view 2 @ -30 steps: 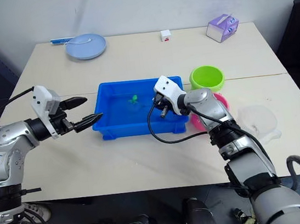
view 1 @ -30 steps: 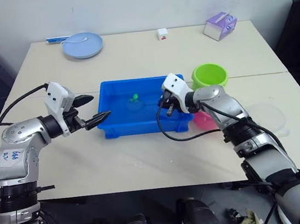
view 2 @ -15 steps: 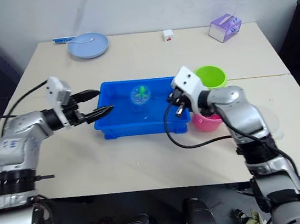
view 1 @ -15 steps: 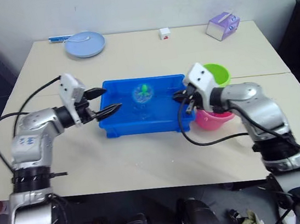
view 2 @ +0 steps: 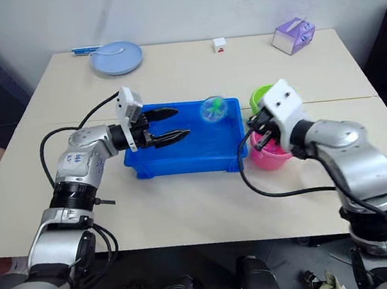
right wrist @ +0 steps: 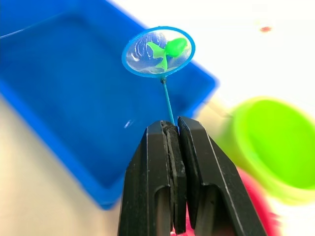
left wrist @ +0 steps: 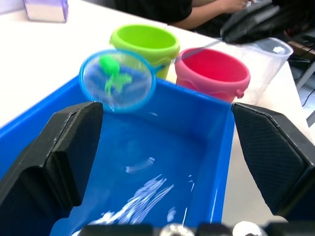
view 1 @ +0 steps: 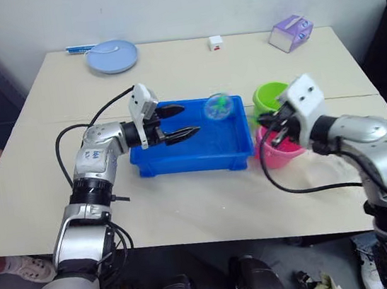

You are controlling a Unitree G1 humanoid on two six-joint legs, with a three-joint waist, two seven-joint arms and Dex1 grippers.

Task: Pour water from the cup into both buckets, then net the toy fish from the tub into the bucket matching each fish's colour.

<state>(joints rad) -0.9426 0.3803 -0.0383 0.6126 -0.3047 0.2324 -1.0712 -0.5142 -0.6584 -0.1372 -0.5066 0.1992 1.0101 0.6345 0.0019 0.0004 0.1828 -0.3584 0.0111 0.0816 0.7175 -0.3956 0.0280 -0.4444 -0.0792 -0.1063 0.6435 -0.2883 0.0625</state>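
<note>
Here, a green toy fish rides a small net above the tub, bound for the lime bucket.

Head views: the right gripper [view 1: 274, 121] is clenched on the net [view 1: 218, 106], a thin-handled blue hoop of clear mesh lifted over the glossy blue tub's [view 1: 181, 162] far right corner; the green bucket [view 1: 270, 96] lies just beyond it toward the robot's right, the pink bucket [view 1: 278, 151] beside it. Left wrist view: the left gripper [left wrist: 162, 162] hovers released over rippled water, its black fingers wide apart, the green toy fish [left wrist: 112, 73] in the mesh ahead. Right wrist view: the handle runs straight out from the pinching fingers [right wrist: 158, 162], with the round green rim close alongside.
</note>
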